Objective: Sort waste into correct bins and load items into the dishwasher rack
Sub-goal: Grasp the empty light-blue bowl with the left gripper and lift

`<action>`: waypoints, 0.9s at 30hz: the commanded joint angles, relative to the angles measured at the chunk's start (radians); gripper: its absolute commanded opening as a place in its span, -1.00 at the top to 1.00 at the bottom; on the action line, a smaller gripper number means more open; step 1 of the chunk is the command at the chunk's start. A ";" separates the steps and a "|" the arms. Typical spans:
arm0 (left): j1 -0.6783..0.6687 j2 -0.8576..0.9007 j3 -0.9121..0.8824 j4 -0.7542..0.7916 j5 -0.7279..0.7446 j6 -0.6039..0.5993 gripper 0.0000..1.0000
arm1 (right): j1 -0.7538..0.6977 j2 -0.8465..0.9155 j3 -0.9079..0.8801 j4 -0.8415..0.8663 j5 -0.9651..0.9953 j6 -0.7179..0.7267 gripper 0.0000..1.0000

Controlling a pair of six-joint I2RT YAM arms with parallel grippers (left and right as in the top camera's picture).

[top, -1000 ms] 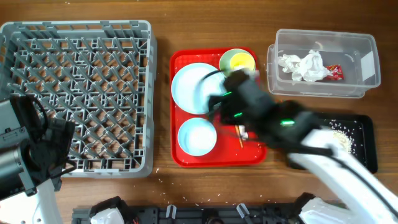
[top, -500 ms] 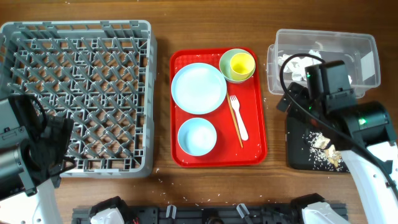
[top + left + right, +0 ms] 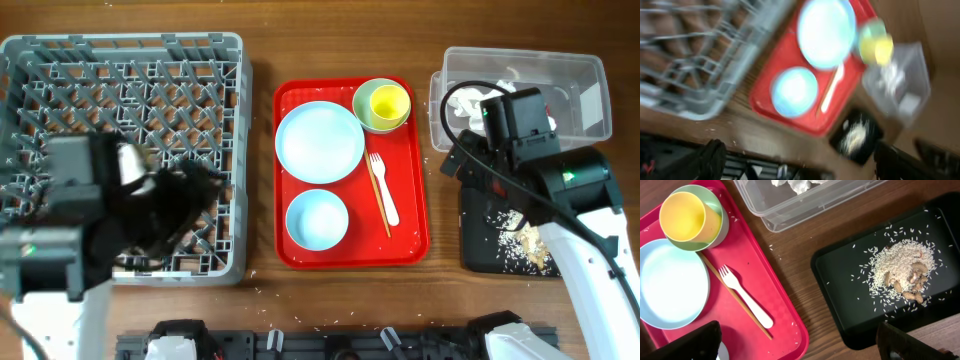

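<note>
The grey dishwasher rack point(image 3: 120, 80) fills the left. On the red tray point(image 3: 410, 215) lie the pale blue plate point(image 3: 320, 141), small whitish bowl point(image 3: 317, 220), white fork point(image 3: 384, 190), chopsticks point(image 3: 376, 195) and the yellow cup point(image 3: 390, 101) inside the green bowl point(image 3: 366, 110). The clear tub point(image 3: 580, 95) holds tissue point(image 3: 465, 100); the red wrapper is hidden. The black tray point(image 3: 480, 250) holds rice scraps point(image 3: 900, 270). My right gripper point(image 3: 797, 337) is open and empty above the gap between the red tray point(image 3: 785, 300) and the black tray point(image 3: 840, 275). My left gripper point(image 3: 800, 162) is open and blurred.
My left arm point(image 3: 130, 210) hangs over the rack's front part. My right arm point(image 3: 530, 150) covers part of the clear tub and the black tray. Stray rice grains lie on the wood near the table's front edge point(image 3: 300, 318).
My left arm has swung from the front left corner out over the rack, blurred. My right arm has moved from over the red tray to the right, then held still.
</note>
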 commanded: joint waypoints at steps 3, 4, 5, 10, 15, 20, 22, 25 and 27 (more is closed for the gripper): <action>-0.465 0.171 0.005 0.161 -0.023 0.058 -0.88 | -0.003 0.013 0.007 0.003 0.024 0.000 -0.99; -0.533 0.220 0.005 0.182 -0.055 0.053 -0.87 | -0.003 0.013 0.007 0.004 0.024 0.000 -0.99; -0.599 0.274 0.005 0.191 -0.098 0.025 -0.94 | -0.003 0.013 0.007 0.003 0.024 0.000 -0.99; -0.793 0.543 0.005 0.213 -0.284 -0.142 -0.49 | -0.003 0.013 0.007 0.004 0.024 0.000 -0.99; -0.893 0.728 0.005 0.375 -0.286 -0.228 -0.44 | -0.003 0.013 0.007 0.004 0.024 0.000 -1.00; -0.953 0.833 0.005 0.456 -0.344 -0.234 -0.31 | -0.003 0.013 0.007 0.004 0.024 0.000 -0.99; -0.953 0.843 0.005 0.452 -0.382 -0.234 -0.24 | -0.003 0.013 0.007 0.004 0.024 0.000 -0.99; -0.954 0.844 0.005 0.459 -0.432 -0.235 -0.14 | -0.003 0.013 0.007 0.004 0.024 0.000 -0.99; -0.954 0.845 0.005 0.468 -0.436 -0.234 -0.13 | -0.003 0.013 0.007 0.004 0.024 0.000 -0.99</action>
